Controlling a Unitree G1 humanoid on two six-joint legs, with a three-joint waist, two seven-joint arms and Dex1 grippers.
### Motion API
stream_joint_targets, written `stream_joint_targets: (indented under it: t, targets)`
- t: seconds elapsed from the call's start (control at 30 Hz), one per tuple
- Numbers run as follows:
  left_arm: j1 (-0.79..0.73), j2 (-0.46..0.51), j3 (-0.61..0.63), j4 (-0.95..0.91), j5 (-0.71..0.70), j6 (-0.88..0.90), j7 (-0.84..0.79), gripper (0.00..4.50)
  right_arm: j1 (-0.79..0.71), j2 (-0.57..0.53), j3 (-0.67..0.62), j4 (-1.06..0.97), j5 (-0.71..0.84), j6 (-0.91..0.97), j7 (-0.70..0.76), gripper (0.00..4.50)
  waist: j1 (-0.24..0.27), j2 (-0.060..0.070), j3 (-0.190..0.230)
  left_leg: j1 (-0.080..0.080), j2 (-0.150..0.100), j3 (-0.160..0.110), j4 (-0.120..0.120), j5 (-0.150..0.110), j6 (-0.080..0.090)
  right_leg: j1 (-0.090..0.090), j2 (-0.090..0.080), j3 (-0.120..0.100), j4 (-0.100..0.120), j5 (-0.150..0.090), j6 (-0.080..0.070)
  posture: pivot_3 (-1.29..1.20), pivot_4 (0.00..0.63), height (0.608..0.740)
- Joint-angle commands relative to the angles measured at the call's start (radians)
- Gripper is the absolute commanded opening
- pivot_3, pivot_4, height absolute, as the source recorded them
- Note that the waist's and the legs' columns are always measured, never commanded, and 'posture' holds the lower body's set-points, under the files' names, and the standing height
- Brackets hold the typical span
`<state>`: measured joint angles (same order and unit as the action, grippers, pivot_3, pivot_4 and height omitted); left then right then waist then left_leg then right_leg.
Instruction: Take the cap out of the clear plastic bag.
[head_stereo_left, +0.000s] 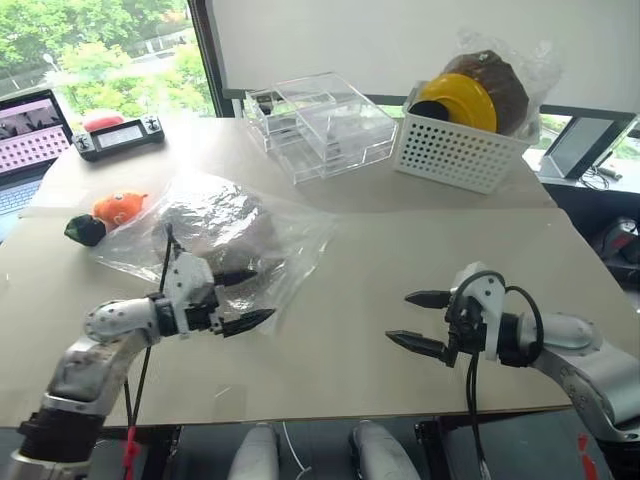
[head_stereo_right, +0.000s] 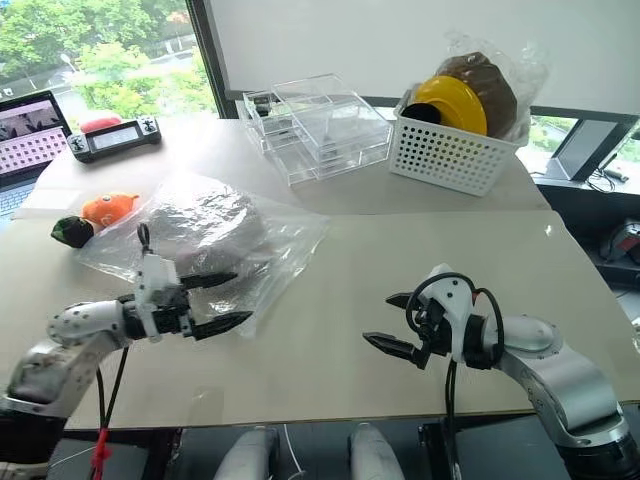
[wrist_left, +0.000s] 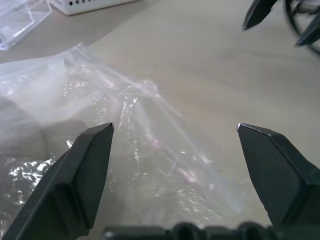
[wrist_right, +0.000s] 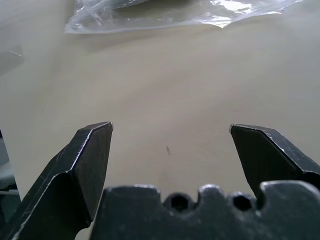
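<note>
The clear plastic bag (head_stereo_left: 215, 240) lies crinkled on the left half of the table, with the beige cap (head_stereo_left: 213, 222) inside it as a grey-beige mound. My left gripper (head_stereo_left: 252, 298) hovers open over the bag's near right corner, nothing between its fingers. In the left wrist view the bag (wrist_left: 125, 150) spreads beneath the open fingers (wrist_left: 82, 175). My right gripper (head_stereo_left: 420, 320) stands open over bare table to the right, pointing toward the bag, well apart from it. The right wrist view shows the bag's edge (wrist_right: 165, 15) far ahead.
An orange plush toy (head_stereo_left: 118, 208) with a dark end lies left of the bag. Stacked rigid clear boxes (head_stereo_left: 320, 125) and a white basket (head_stereo_left: 455, 150) holding a yellow hat and a wrapped dark brown hat stand at the back. A laptop (head_stereo_left: 30, 140) and controller (head_stereo_left: 118, 135) sit far left.
</note>
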<state>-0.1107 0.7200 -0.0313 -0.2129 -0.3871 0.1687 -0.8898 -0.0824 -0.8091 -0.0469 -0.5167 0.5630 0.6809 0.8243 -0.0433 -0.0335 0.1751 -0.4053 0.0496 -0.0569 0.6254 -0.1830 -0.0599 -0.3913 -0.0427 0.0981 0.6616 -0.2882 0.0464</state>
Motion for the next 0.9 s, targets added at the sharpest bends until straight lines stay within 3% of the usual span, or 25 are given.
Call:
stream_joint_targets:
  t: [0.03,0.4,0.63,0.9]
  targets:
    - [0.015,-0.064,-0.078,-0.021,0.189,-0.077,0.128,4.24,-0.012,0.008,-0.014,-0.026,0.003,-0.016,-0.005,4.50,0.002,0.000,0.000,0.000,0.000,0.000,0.000,0.000,0.000,0.000,0.000,0.000,0.000,0.000,0.000,0.00,0.150,0.735]
    - [-0.033,-0.253,-0.148,-0.005,0.389,-0.062,0.344,4.24,0.034,-0.003,-0.058,-0.082,0.027,0.012,-0.028,4.50,0.007,-0.001,0.000,-0.001,-0.001,-0.001,0.001,0.000,0.000,0.001,0.000,0.000,0.000,0.000,0.001,0.00,0.150,0.735]
    - [-0.032,-0.235,-0.124,-0.009,0.569,0.059,0.476,4.24,0.058,0.011,-0.064,-0.103,0.032,0.009,-0.052,4.50,0.001,-0.001,0.000,0.000,-0.001,-0.001,0.001,0.000,0.000,0.001,0.000,0.000,0.000,0.000,0.001,0.00,0.150,0.735]
    - [-0.061,-0.253,-0.106,-0.011,0.551,0.192,0.470,4.24,0.050,0.019,-0.053,-0.096,0.028,0.004,-0.062,4.50,0.000,-0.001,0.000,0.001,-0.001,-0.001,0.001,0.000,0.000,0.002,0.000,0.000,0.001,0.000,0.001,0.00,0.150,0.735]
